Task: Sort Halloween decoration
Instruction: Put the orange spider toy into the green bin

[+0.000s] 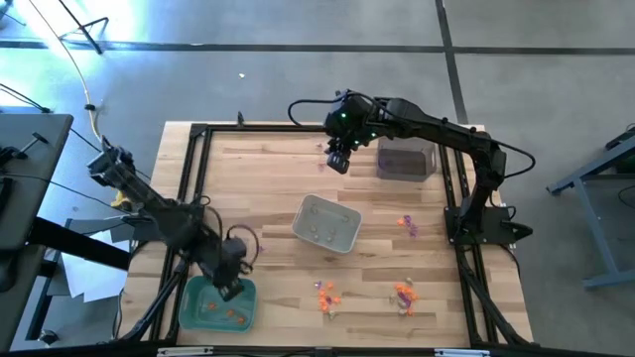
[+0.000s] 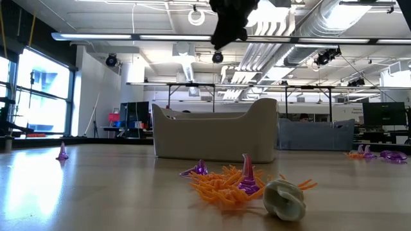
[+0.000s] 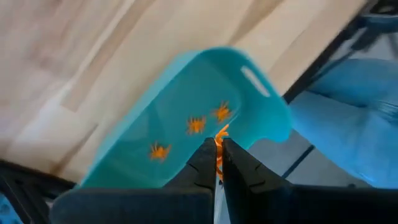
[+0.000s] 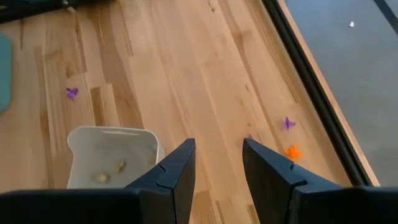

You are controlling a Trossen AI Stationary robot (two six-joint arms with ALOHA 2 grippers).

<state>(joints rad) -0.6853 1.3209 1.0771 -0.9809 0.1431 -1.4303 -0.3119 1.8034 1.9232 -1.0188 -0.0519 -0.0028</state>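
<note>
My left gripper [image 1: 230, 288] hovers over the teal tray [image 1: 203, 315] at the table's near left corner, shut on a small orange trinket [image 3: 219, 138]. Three orange trinkets [image 3: 196, 124] lie on that tray's floor. My right gripper [image 1: 339, 162] is open, raised above the far middle of the table beside the dark tray [image 1: 405, 161]. The pale tray [image 1: 327, 223] in the middle holds whitish trinkets [image 4: 112, 169]. Loose orange trinkets [image 1: 327, 296], purple ones [image 1: 407, 225] and a pale one [image 2: 286, 199] lie on the wood. My left gripper pinches an orange trinket [image 3: 219, 134] between the ends of its two fingers [image 3: 204, 158], coming from above and pointing down. The trinket is lifted clear over the teal tray's inside; only a sliver of it shows between the fingers.
A black frame [image 1: 193, 169] runs around the wooden table top. Two heaps of orange and purple trinkets [image 1: 404, 294] lie near the near edge. Single purple pieces [image 4: 72, 93] and an orange one [image 4: 292, 151] are scattered on the boards. Bare wood lies between the trays.
</note>
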